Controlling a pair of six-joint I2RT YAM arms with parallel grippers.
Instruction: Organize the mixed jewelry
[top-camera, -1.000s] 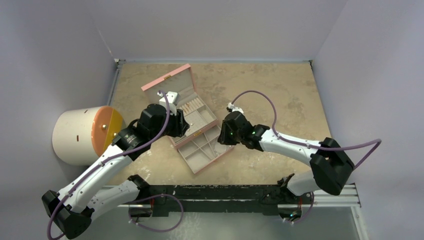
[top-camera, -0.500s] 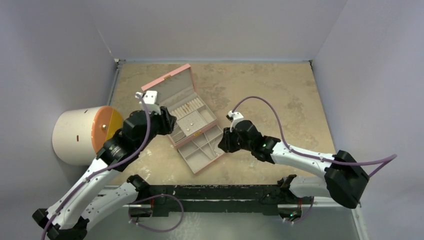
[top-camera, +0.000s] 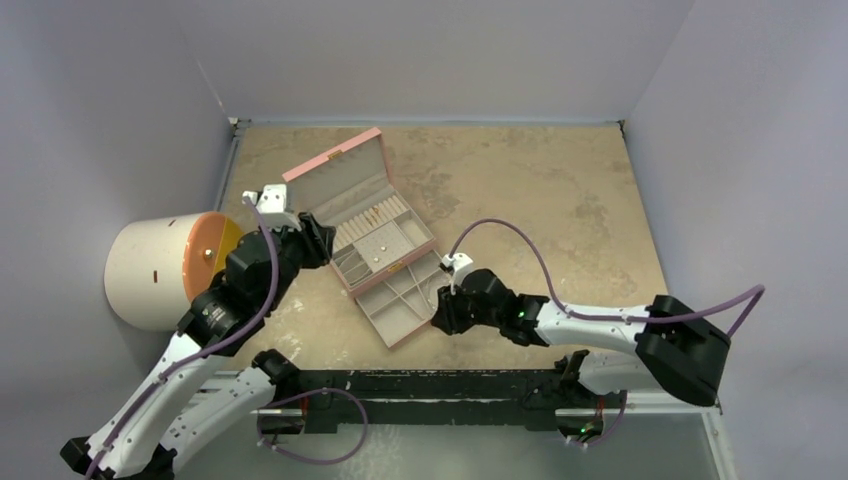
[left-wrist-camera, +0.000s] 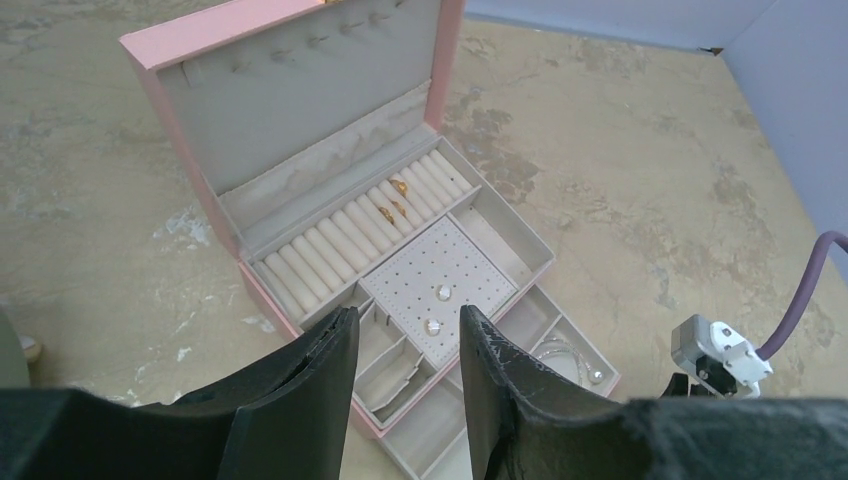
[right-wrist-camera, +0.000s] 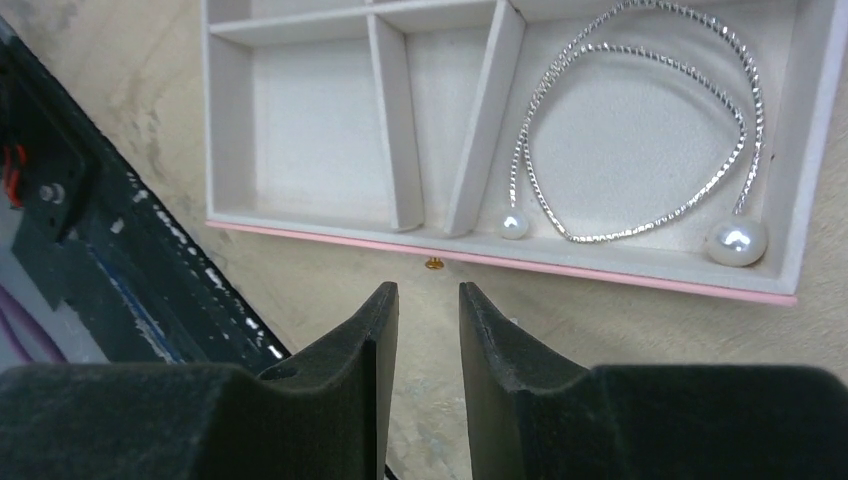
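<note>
The pink jewelry box (top-camera: 345, 165) stands open with its drawer (top-camera: 398, 310) pulled out. In the left wrist view, small gold rings (left-wrist-camera: 398, 187) sit in the ring rolls and two pearl studs (left-wrist-camera: 443, 292) on the perforated pad. A silver chain necklace with pearl ends (right-wrist-camera: 640, 130) lies in the drawer's right compartment. My left gripper (left-wrist-camera: 405, 335) is open and empty, hovering above the box's near-left side (top-camera: 322, 240). My right gripper (right-wrist-camera: 425, 295) is open a little and empty, just in front of the drawer's front wall, below a tiny gold knob (right-wrist-camera: 434, 264).
A white cylinder with an orange face (top-camera: 165, 270) lies at the left wall. The black mounting rail (top-camera: 450, 385) runs along the near edge, close to my right gripper (top-camera: 440, 312). Grey walls enclose the table on three sides.
My left arm has drawn back left and up, off the box. My right arm has moved toward the near edge, to the drawer's front.
</note>
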